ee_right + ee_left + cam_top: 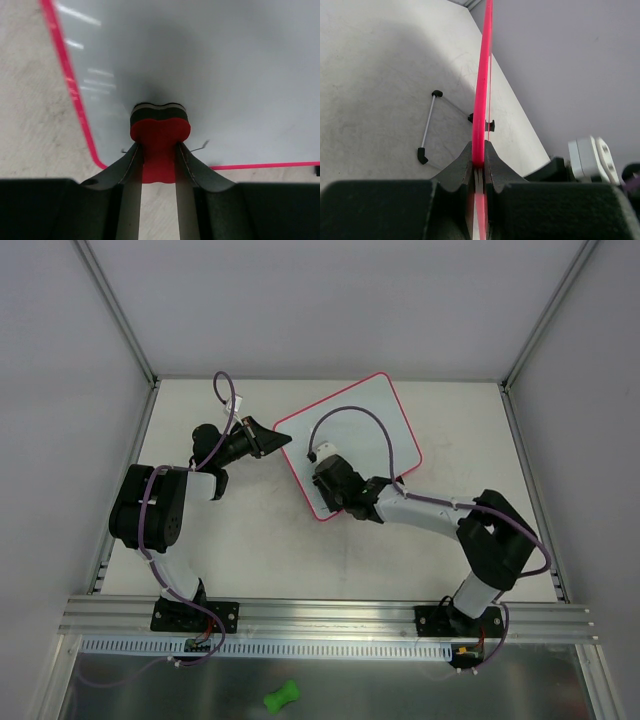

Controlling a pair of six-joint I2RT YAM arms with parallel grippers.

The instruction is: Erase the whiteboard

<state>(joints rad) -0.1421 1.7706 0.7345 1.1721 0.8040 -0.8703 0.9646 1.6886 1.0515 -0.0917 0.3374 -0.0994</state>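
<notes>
Whiteboard (365, 420) toward the back of the bench (250, 540), skewed, one corner aimed at the bases. Flat or slightly propped: cannot tell.

Left fingers (264, 440) shut hard on the pink frame at the left corner, acting purely as a clamp. Edge-on from the left wrist, with a wire stand (427, 125) on black feet just beside the frame.

Right fingers (134, 159) closed on the waist of a red eraser (160, 131), dark felt face down on the board, just inside the near corner.

Key relation: frame close on the eraser's left and near sides, nearly all the white surface lying ahead and to the right, away from the bases. Useful strokes are back and forth over the dark flecks at the eraser, by the near corner. Long axis hard to call from above, sides looking near equal.

Wiping arm: right, on the surface and nearer.

No ink visible on the white in any view, bar two tiny dark flecks just beside the eraser near the frame; cannot tell if marker. Probably late in the job.

Right arm pose: elbow high near its base, forearm running left and low, wrist pitched down onto the board.

Left arm pose: folded, elbow out to the left, forearm reaching right, fingers level with the board edge.

Green bone-shaped piece (282, 697) down on the metal surface in front of the bases, well apart, out of play
</notes>
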